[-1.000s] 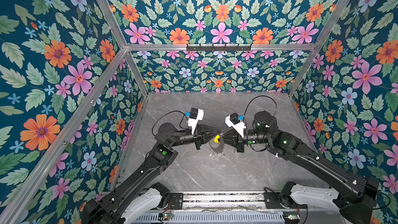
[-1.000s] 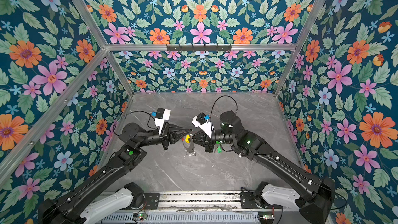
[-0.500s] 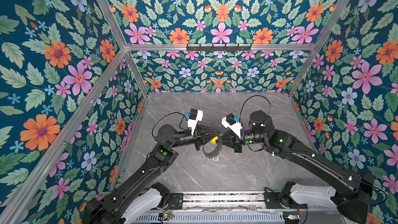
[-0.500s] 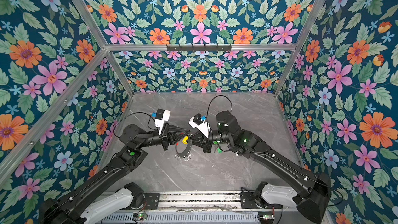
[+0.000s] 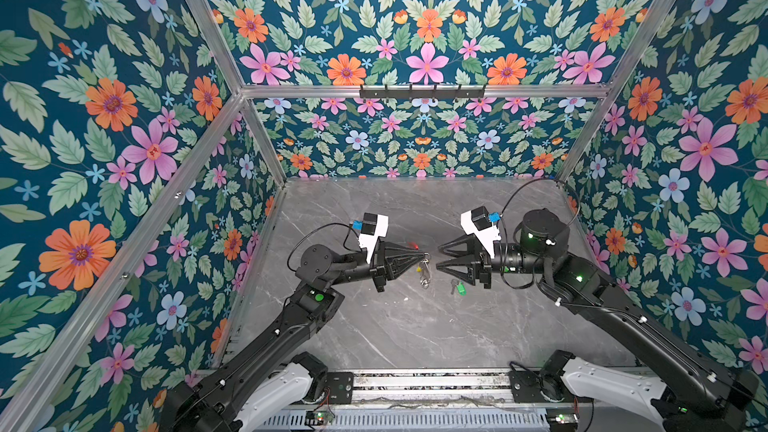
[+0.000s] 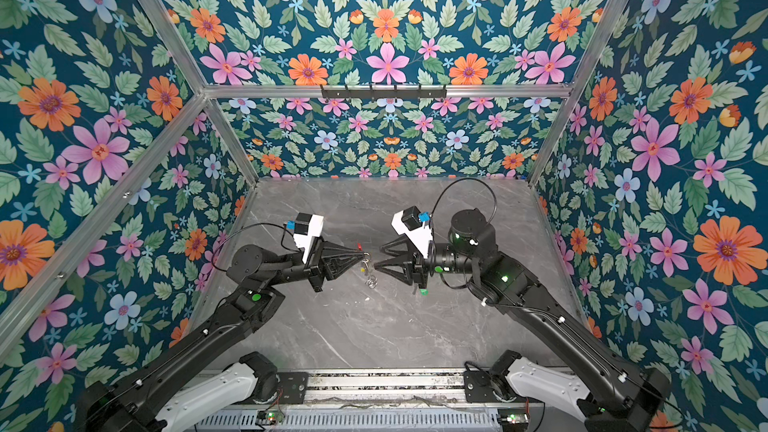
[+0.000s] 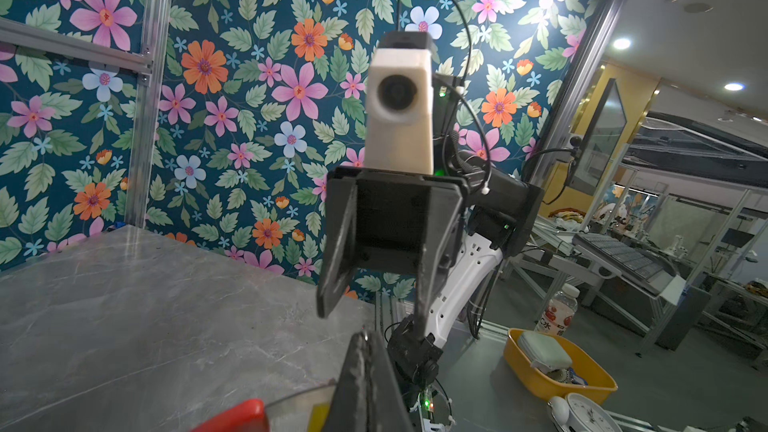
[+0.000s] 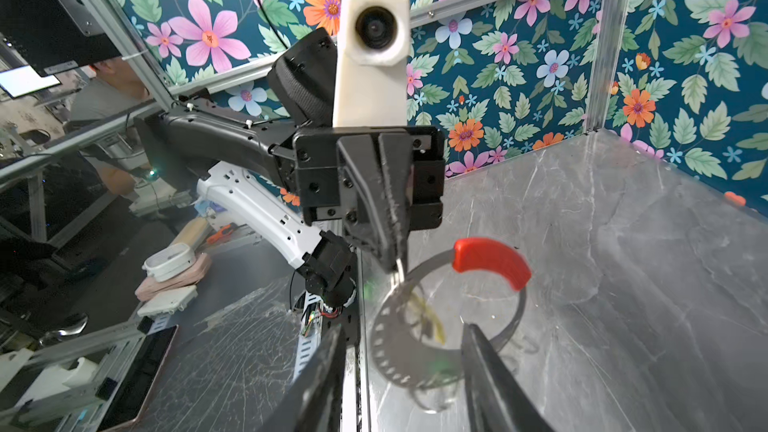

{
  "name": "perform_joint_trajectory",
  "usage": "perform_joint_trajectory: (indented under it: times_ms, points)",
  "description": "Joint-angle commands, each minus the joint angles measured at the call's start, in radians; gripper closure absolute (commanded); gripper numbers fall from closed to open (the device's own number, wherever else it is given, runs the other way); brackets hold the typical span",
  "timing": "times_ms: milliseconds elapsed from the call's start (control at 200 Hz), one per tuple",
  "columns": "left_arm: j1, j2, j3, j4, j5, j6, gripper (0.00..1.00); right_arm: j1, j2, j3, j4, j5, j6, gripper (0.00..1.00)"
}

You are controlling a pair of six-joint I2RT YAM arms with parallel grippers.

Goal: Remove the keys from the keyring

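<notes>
My left gripper (image 5: 425, 258) is shut on the keyring (image 8: 516, 317), a thin grey loop with a red sleeve (image 8: 490, 261), and holds it above the table. The yellow key (image 5: 420, 269) dangles from the loop beside small silver rings (image 5: 424, 283); it is blurred in the right wrist view. The green key (image 5: 458, 287) lies on the table under my right gripper (image 5: 438, 260). That gripper faces the left one across a small gap, open and holding nothing. In the left wrist view the shut fingers (image 7: 365, 371) hide the grip point.
The grey marble table (image 5: 415, 326) is walled by floral panels on three sides. Both arms reach in from the front rail (image 5: 428, 380). Outside the cell sit a yellow tub (image 7: 557, 371) and a bottle (image 7: 559, 311).
My right gripper has opened and drawn back to the right, away from the keyring. The left gripper stays shut on the loop, which now swings under it.
</notes>
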Motion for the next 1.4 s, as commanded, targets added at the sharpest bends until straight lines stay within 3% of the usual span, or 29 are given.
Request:
perform_joint_trajectory:
  times_ms: [0, 540, 660, 775, 805, 885, 930, 1225, 1395]
  points:
    - [0.000, 0.002, -0.008, 0.101, 0.021, -0.026, 1.00, -0.002, 0.019, 0.000, 0.152, -0.080, 0.093, 0.55]
    - [0.000, 0.008, -0.026, 0.121, 0.005, -0.025, 1.00, -0.001, 0.061, -0.027, 0.211, -0.162, 0.164, 0.85]
    - [0.000, 0.012, -0.025, 0.120, 0.006, -0.025, 1.00, -0.001, 0.059, -0.032, 0.210, -0.155, 0.162, 1.00]
    - [-0.001, 0.019, -0.007, 0.092, 0.008, -0.028, 1.00, -0.001, 0.053, -0.009, 0.143, -0.127, 0.140, 1.00]
    - [0.000, 0.021, 0.002, 0.060, 0.012, -0.027, 1.00, -0.001, 0.052, 0.006, 0.093, -0.105, 0.124, 1.00]
    - [0.002, 0.016, 0.030, -0.054, 0.024, 0.004, 0.81, -0.001, 0.053, 0.056, -0.054, -0.061, 0.060, 1.00]
    - [0.003, 0.011, 0.053, -0.149, 0.032, 0.044, 0.76, 0.000, 0.056, 0.086, -0.142, -0.031, 0.022, 1.00]
    - [0.004, 0.063, 0.258, -0.706, 0.128, 0.300, 0.71, 0.001, 0.098, 0.238, -0.488, 0.098, -0.123, 1.00]
    - [-0.007, 0.120, 0.315, -0.798, 0.185, 0.341, 0.69, 0.016, 0.132, 0.293, -0.564, 0.116, -0.151, 1.00]
